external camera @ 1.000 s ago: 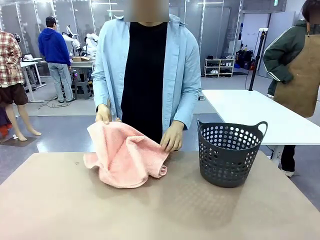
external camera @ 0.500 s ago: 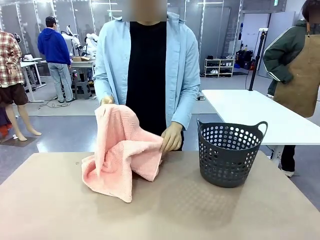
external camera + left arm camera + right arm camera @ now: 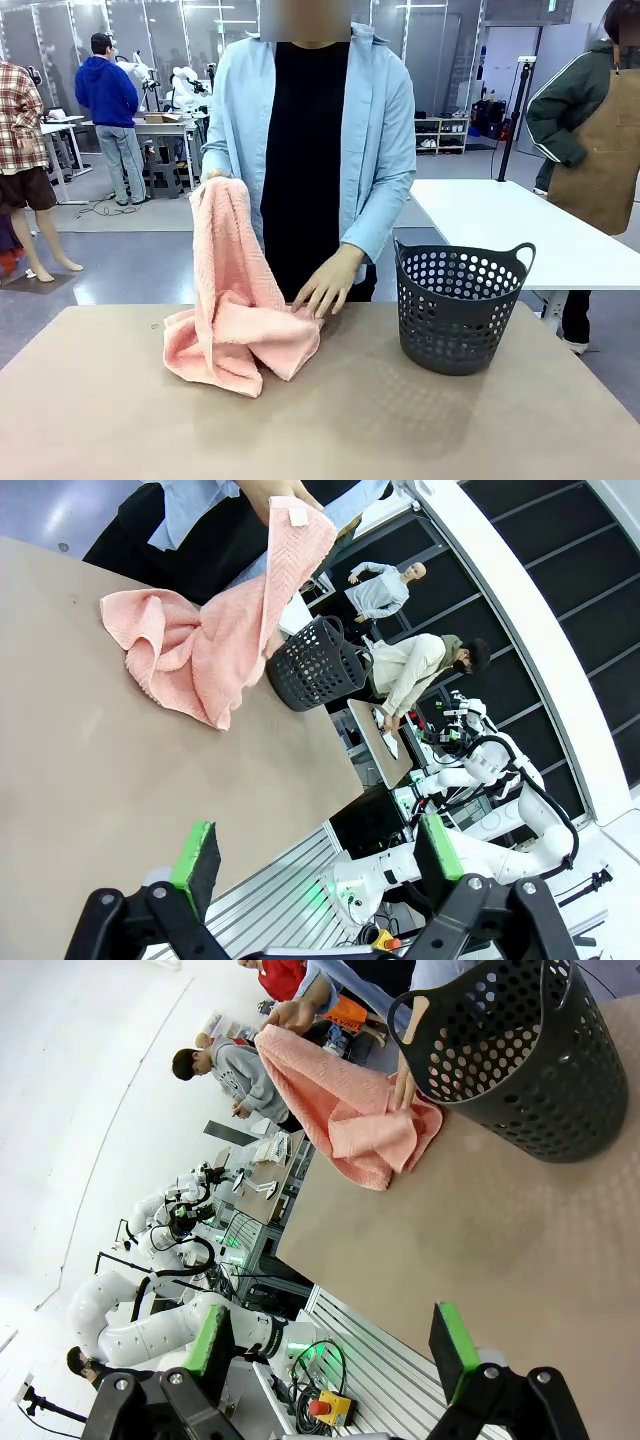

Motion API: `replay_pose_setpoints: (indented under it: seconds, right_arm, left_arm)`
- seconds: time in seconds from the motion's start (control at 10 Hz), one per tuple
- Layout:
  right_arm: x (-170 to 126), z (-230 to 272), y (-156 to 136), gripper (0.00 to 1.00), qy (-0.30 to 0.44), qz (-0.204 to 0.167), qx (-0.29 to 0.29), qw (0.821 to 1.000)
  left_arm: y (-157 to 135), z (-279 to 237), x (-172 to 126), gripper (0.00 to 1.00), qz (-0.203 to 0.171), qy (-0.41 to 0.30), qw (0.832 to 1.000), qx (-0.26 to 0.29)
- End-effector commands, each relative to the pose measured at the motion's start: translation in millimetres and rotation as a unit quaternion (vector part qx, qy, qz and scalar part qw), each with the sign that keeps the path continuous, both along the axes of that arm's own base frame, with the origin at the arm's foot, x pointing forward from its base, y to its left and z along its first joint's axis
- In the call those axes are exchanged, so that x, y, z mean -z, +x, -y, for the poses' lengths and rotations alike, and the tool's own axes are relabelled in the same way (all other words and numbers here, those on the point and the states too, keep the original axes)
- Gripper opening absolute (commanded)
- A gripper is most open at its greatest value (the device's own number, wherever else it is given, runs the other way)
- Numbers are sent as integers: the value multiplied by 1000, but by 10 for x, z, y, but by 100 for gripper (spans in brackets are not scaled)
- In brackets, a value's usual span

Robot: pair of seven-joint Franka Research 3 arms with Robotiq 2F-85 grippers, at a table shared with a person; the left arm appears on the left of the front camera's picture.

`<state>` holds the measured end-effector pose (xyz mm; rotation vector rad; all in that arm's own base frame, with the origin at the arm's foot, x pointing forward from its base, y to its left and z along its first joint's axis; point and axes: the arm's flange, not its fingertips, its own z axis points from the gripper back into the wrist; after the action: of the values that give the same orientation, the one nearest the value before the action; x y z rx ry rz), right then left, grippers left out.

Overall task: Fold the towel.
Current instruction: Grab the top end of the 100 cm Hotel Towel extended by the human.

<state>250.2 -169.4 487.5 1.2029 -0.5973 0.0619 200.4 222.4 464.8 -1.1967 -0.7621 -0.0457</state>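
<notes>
**Towel.** The salmon-pink terry towel (image 3: pixel 235 320), herringbone weave, sits bunched on the tan table (image 3: pixel 400 430) at its far edge, left of centre in the front view. One corner is lifted clear of the heap.
- The person's raised hand (image 3: pixel 213 176) pinches that corner at about chest height. A strip of cloth hangs from it down to the heap.
- The person's lower hand (image 3: pixel 322 283) rests fingers-down on the right side of the heap, at the table's far edge.
- In the left wrist view, a small white sewn-in tag (image 3: pixel 297 517) shows at the lifted corner. Any print on it is too small to read.

**Basket.** A dark grey perforated plastic basket with two loop handles (image 3: pixel 460 310) stands upright on the table, right of the towel. It is near the towel but not touching it.

**Grippers.**
- The left gripper (image 3: pixel 318 850) has its jaws spread wide, green pads far apart, with nothing between them. It is well apart from the towel, looking across the table toward it.
- The right gripper (image 3: pixel 332 1345) also has its jaws spread wide with nothing between them, and is well apart from towel and basket.

**Surroundings.** The person at the far side wears an open light-blue shirt over a black top. Behind, to the right, are a white table (image 3: pixel 500 225) and a second person in a brown apron (image 3: pixel 600 140).
</notes>
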Motion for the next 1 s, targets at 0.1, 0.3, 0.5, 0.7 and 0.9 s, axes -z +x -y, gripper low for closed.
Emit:
replay_pose_setpoints:
  seconds: [0.1, 0.3, 0.5, 0.7, 0.9]
  right_arm:
    - [-7, 7, 12, 100, 2, 11, -1, 1000]
    - [-7, 7, 12, 100, 2, 11, -1, 1000]
    - [-7, 7, 12, 100, 2, 11, -1, 1000]
    - [-7, 7, 12, 100, 2, 11, -1, 1000]
    - [-7, 7, 12, 100, 2, 11, -1, 1000]
  left_arm:
    - [14, -21, -13, 100, 14, -5, 1000, 2]
    - [14, -21, -13, 100, 14, -5, 1000, 2]
    - [14, -21, -13, 100, 14, -5, 1000, 2]
    - [14, -21, -13, 100, 14, -5, 1000, 2]
    - [14, -21, -13, 100, 14, -5, 1000, 2]
